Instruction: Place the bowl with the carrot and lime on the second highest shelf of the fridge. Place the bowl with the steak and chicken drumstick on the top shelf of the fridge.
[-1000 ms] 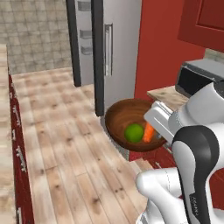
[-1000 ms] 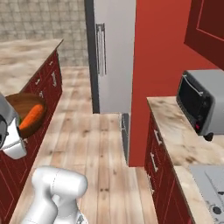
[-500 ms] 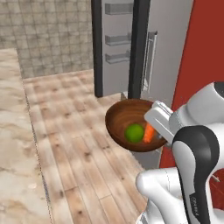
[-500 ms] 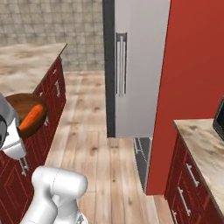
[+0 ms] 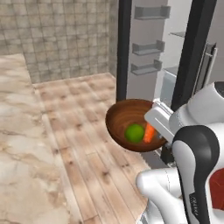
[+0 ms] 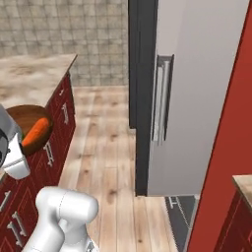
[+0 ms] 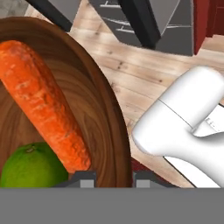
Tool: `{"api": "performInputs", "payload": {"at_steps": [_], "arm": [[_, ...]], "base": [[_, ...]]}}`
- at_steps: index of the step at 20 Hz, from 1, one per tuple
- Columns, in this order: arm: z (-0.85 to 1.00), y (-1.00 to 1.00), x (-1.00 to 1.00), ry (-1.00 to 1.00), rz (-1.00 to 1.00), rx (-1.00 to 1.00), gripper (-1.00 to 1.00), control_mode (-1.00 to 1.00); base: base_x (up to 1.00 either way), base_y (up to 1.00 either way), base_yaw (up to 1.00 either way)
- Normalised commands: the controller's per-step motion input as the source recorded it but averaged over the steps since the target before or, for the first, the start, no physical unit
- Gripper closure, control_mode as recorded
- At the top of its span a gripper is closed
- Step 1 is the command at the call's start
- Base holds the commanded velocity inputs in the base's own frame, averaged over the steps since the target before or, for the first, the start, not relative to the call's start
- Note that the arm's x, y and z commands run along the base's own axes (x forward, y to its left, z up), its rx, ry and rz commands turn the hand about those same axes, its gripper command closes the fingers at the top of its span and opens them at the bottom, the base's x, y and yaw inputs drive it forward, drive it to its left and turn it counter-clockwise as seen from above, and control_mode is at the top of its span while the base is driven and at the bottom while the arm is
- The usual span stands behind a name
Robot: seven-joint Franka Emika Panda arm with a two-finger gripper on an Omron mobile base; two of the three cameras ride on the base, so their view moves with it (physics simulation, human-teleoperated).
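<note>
My gripper [image 7: 114,178] is shut on the rim of the dark-brown wooden bowl [image 5: 124,118], holding it in the air in front of the robot. The green lime [image 5: 134,133] and the orange carrot [image 5: 149,132] lie side by side inside it. The hand view looks down into the bowl [image 7: 105,100], with the carrot [image 7: 43,100] above the lime [image 7: 33,168]. From the right, the bowl [image 6: 19,114] and carrot [image 6: 35,135] show at the left edge. The fridge [image 5: 175,52] stands open just behind. A pale shelf edge [image 5: 180,33] shows inside; which shelf it is I cannot tell. The bowl with steak and drumstick is out of view.
Door bins [image 5: 146,47] line the open fridge door. The open grey door with its long handle [image 6: 162,98] fills the right view beside a red panel [image 6: 231,147]. A marble counter [image 5: 17,153] on red cabinets [image 6: 59,113] runs along the left. Wood floor [image 5: 83,113] lies between.
The whole picture has shifted as the base moved, so the fridge now stands closer and larger. The bowl stays held in the same place relative to the arm.
</note>
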Motion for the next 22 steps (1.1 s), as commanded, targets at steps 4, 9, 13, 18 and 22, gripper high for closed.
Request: {"api": "performInputs", "payload": {"at_steps": [4,9,13,18,22], "arm": [[0.0,0.0,0.0,0.0,0.0,0.0,1.0,1.0],[0.0,0.0,0.0,0.0,0.0,0.0,1.0,1.0],[0.0,0.0,0.0,0.0,0.0,0.0,1.0,1.0],[0.0,0.0,0.0,0.0,0.0,0.0,1.0,1.0],[0.0,0.0,0.0,0.0,0.0,0.0,1.0,1.0]], "base": [[0.87,0.76,0.0],[0.97,0.55,0.0],[1.0,0.43,-0.02],[0.95,0.39,-0.09],[0.54,0.32,-0.38]]}}
